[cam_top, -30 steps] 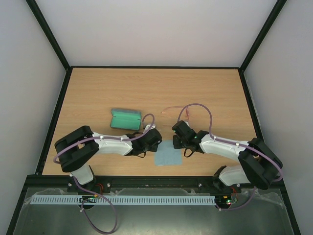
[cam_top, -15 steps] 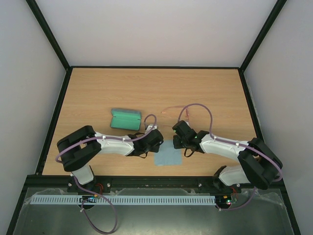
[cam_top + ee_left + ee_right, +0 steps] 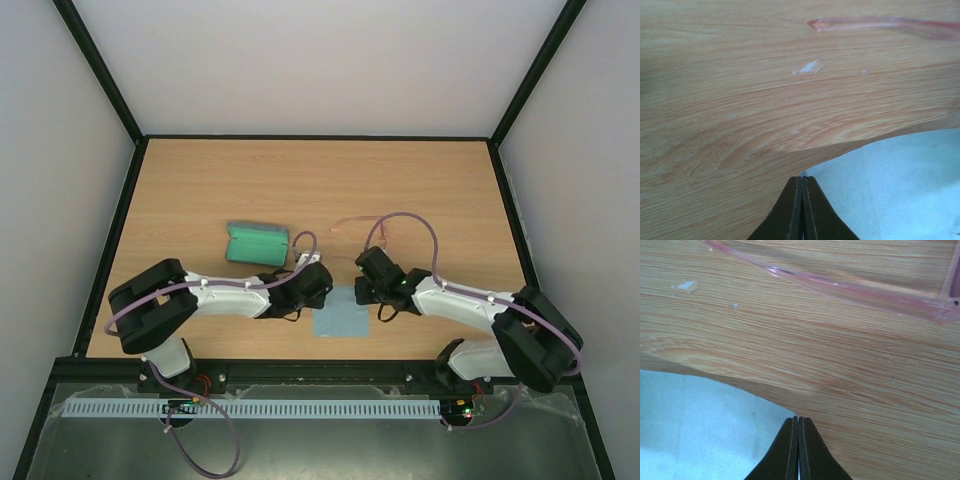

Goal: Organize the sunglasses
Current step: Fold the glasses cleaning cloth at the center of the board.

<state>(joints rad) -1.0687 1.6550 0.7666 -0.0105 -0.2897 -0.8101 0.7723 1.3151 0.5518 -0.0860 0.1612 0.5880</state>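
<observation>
The table (image 3: 200, 180) is a light wood-grain board with a thin black rim, shut in on three sides by plain pale walls (image 3: 320, 60) with dark frame bars at the corners. A small white fleck (image 3: 809, 66) lies on the wood near the grippers.

The sunglasses (image 3: 362, 226) lie open on the board just right of centre, beyond the right gripper (image 3: 362, 290); their pink arm (image 3: 855, 292) crosses the top of the right wrist view. The case (image 3: 257, 243) sits left of centre, green inside showing. The cloth (image 3: 342, 318) lies near the front edge between the two arms.

The left gripper (image 3: 802, 181) has its jaws pressed together on the cloth's far left corner, and the right gripper has its jaws together on the far right corner. The cloth edge between them casts a shadow on the wood.

The far half of the board and both side margins lie beyond the arms, and the front rim runs close in front of the cloth.
</observation>
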